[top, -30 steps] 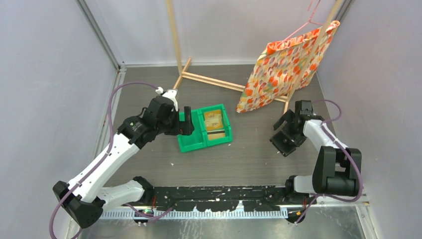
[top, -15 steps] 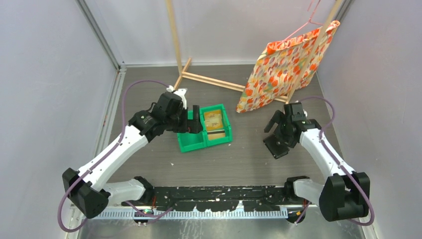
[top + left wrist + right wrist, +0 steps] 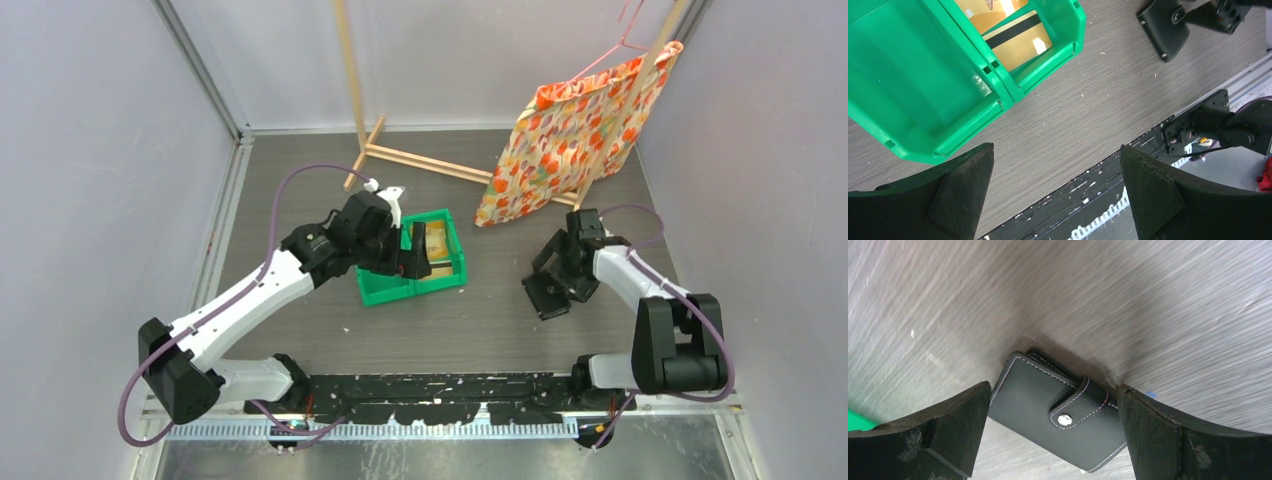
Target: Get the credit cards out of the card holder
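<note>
Hovering wide open and empty, the left hand (image 3: 1055, 155) hangs above the green bin (image 3: 923, 90), credit cards (image 3: 1015, 40) lying in its right compartment; the right hand (image 3: 1055, 390), equally spread, straddles the closed card holder (image 3: 1048, 405) on the counter (image 3: 1088, 100)

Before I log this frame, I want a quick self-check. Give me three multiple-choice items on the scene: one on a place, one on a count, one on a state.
1. In the top view, which compartment of the green bin holds the credit cards?
A) right
B) left
C) both

2. How many compartments has the bin?
A) one
B) two
C) four

3. How does the card holder lie?
A) spread open
B) standing on edge
C) flat and folded shut

Answers:
1. A: the tan cards show only in the right one, and the other is bare.
2. B: a single divider splits it.
3. C: the right wrist view shows its strap across the closed front.
</note>
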